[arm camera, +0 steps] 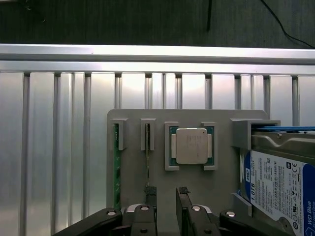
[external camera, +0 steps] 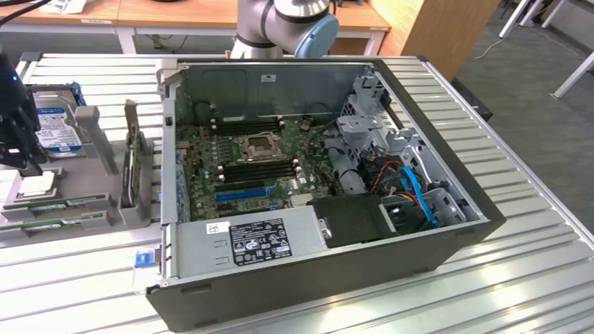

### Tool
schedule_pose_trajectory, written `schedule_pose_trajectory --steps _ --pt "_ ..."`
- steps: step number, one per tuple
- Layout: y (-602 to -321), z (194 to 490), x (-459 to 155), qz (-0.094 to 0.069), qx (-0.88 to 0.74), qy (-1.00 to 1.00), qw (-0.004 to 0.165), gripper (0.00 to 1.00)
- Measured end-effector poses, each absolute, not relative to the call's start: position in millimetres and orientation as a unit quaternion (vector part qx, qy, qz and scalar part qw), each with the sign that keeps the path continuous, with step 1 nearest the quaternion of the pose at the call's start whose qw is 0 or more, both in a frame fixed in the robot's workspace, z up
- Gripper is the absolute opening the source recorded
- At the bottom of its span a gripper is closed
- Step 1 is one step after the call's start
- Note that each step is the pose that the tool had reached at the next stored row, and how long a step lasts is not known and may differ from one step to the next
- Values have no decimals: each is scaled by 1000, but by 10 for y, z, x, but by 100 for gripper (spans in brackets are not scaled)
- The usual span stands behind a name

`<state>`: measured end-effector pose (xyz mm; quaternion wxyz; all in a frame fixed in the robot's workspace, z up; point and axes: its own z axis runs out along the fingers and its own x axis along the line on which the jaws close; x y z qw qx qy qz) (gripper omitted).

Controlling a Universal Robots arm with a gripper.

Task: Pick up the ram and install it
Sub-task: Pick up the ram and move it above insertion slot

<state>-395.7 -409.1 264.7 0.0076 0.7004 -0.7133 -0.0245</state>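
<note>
Two green ram sticks stand on edge in slots of a grey holder (arm camera: pixel 224 167): one ram stick (arm camera: pixel 116 167) at its outer side, the other ram stick (arm camera: pixel 147 157) beside it. In the exterior view the ram sticks (external camera: pixel 55 204) lie low at the far left. My gripper (arm camera: pixel 166 196) hangs over the holder, open, with nothing between its fingers. One dark fingertip (arm camera: pixel 150 192) sits right at the end of the second stick. In the exterior view the gripper (external camera: pixel 17 142) is a dark shape at the left edge. The motherboard (external camera: pixel 250 156) with black memory slots (external camera: pixel 258 168) lies inside the open PC case.
A CPU (arm camera: pixel 191 146) sits in the holder next to the sticks, and a hard drive (arm camera: pixel 280 184) with a blue-and-white label stands at its end. The open case (external camera: pixel 446 236) fills the middle of the ribbed metal table (external camera: pixel 519 278). A grey upright bracket (external camera: pixel 135 174) stands between holder and case.
</note>
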Motion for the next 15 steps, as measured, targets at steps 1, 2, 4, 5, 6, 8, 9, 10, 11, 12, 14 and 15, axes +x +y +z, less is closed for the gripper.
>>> schedule_pose_trajectory --steps 1,2,4,5,6,8,9,10,11,12,14,15 --pt "-4091 2647 -3957 -24 700 -713 8 30" --pt "-4091 2647 -3957 -25 700 -713 8 30" --pt "-4091 2646 -3956 -24 700 -713 8 30" --pt "-4091 2645 -3956 -24 700 -713 8 30" --pt "-4091 2645 -3956 -24 700 -713 8 30" --pt "-4100 2644 -3956 -24 700 -713 7 30" --pt "-4108 2645 -3956 -24 700 -713 8 30" --pt "-4117 2645 -3956 -24 700 -713 8 30" --pt "-4128 2645 -3956 -24 700 -713 8 30" --pt "-4139 2645 -3956 -24 700 -713 8 30" --pt "-4163 2645 -3956 -24 700 -713 7 30" --pt "-4175 2645 -3956 -24 700 -713 8 30"
